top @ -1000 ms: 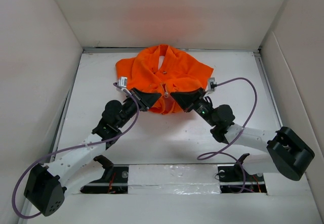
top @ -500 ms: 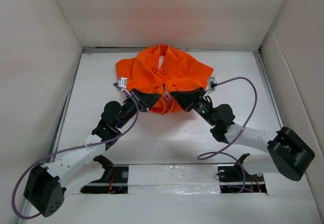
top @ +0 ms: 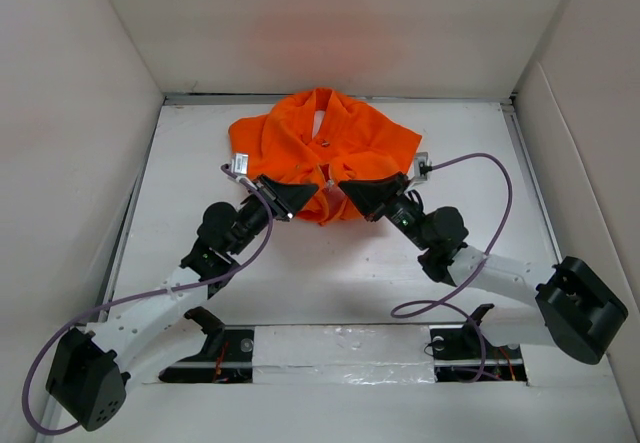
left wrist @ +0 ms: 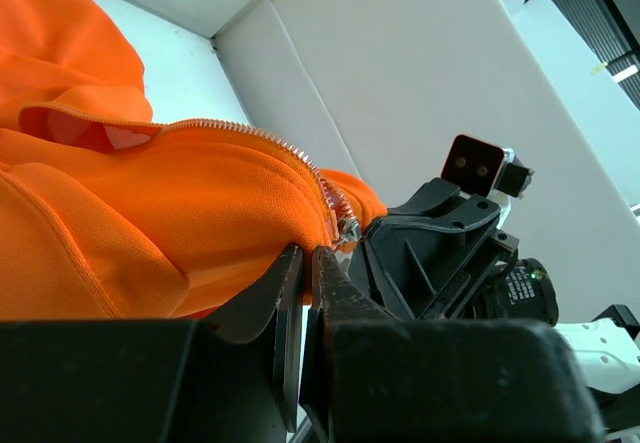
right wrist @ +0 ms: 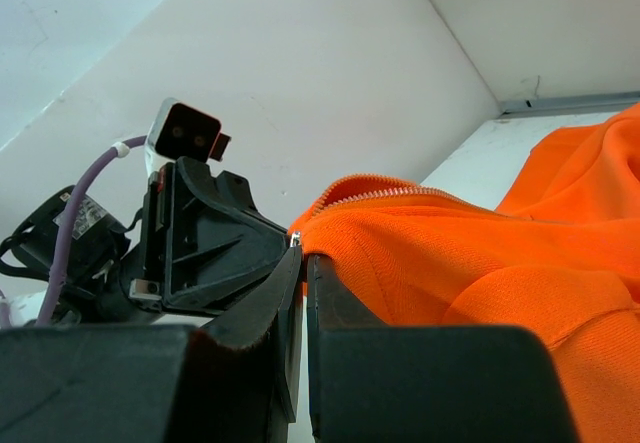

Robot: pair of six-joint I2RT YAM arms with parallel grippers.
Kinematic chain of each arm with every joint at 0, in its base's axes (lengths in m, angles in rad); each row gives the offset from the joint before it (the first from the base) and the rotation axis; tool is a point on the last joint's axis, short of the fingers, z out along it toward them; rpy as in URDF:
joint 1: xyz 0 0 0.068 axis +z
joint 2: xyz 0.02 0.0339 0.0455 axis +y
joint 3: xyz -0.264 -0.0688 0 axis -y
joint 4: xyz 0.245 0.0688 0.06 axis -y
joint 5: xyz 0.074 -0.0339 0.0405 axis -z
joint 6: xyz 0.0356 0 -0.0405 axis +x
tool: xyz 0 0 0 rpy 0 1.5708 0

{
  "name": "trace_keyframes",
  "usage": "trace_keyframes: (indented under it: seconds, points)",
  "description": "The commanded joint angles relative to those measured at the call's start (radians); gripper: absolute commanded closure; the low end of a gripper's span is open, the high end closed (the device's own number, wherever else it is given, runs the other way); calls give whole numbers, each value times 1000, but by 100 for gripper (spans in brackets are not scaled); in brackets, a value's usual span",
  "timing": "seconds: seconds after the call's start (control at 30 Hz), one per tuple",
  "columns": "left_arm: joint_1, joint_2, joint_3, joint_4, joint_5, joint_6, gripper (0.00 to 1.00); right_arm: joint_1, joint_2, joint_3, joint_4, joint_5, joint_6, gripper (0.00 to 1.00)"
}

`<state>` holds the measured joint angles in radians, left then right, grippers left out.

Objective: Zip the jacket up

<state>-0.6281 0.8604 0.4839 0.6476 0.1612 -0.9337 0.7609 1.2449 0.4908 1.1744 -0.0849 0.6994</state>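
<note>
The jacket [top: 325,148] is lying bunched on the table [top: 330,273], with its collar pointing away from the arms and its hem toward them. The left gripper [top: 291,201] is sitting at the jacket's near-left hem and the right gripper [top: 358,194] at its near-right hem. They are facing each other across the front opening.

Both are working with their jaws drawn down to a thin slit. In the left wrist view orange cloth is running into the tips, so this gripper is pinching the hem edge just beside the slider [left wrist: 346,228]. In the right wrist view the hem is likewise tucking in at the tips, right where the teeth [right wrist: 380,193] are ending.

This hold seems to be serving the start of the zip. With each hand clamping one front edge at the bottom of the jacket, the two zipper ends are being brought close and kept taut so they can be mated. Above the hem the teeth are curving away unjoined, so I judge the zip is not yet closing. Whether the two ends are already engaging is hidden between the grippers.

No container is showing. Only the white walls [top: 110,73] are ringing the jacket on three sides.
</note>
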Motion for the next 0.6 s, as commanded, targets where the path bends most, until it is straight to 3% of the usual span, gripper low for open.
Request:
trace_keyframes:
  seconds: [0.0,0.57]
  points:
    - [-4,-32,4,116,28,-7,100,11,-13,3,60,2,-20,100]
    - [-4,-15,4,142,47,-14,100,20,-41,9,44,-9,-49,100]
